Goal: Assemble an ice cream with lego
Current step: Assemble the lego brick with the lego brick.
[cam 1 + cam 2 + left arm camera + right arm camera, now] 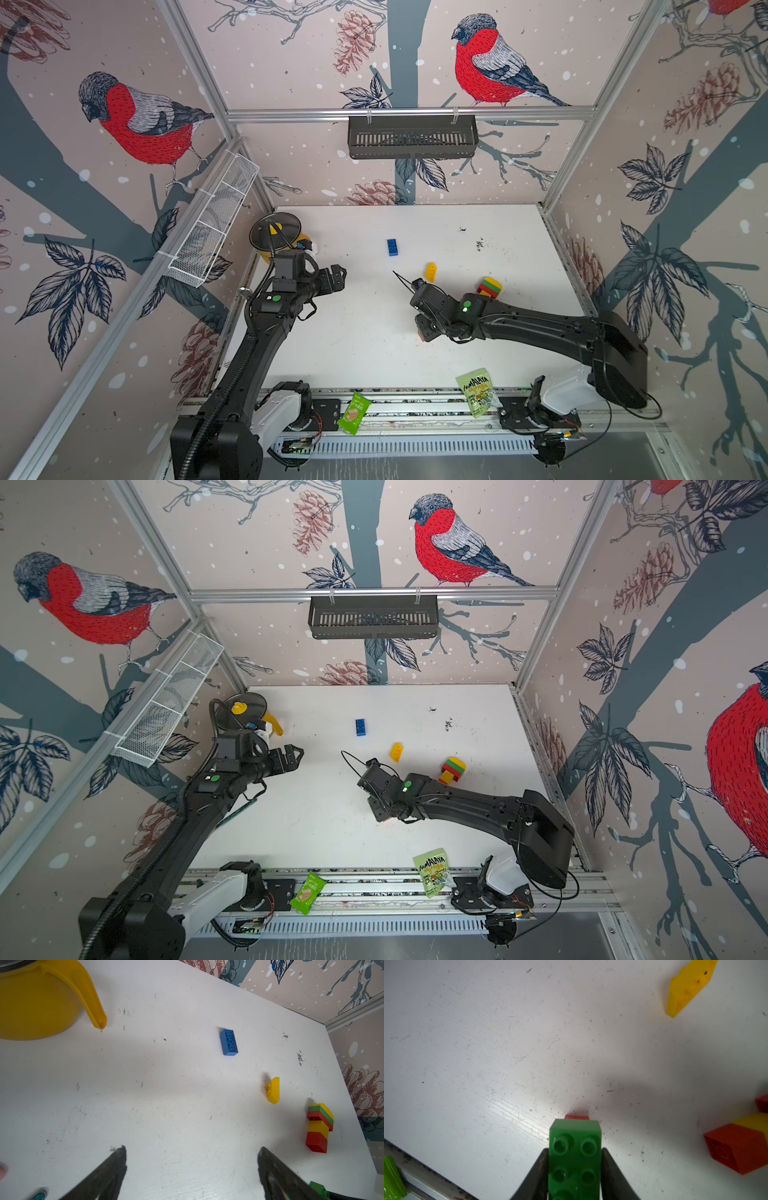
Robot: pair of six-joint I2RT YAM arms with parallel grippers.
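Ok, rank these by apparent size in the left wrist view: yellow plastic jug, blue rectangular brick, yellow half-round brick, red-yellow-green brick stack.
1. yellow plastic jug, largest, though nearest the camera and cropped.
2. red-yellow-green brick stack.
3. blue rectangular brick.
4. yellow half-round brick, smallest.

Scuffed white table [374, 332] with yellow jug [37, 1001], blue brick [392, 247], yellow half-round brick [431, 272], red-yellow-green brick stack [489, 287]

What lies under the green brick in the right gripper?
A sliver of a red piece shows past the far end of the green brick. The rest is covered, so its size and whether the two are joined cannot be seen.
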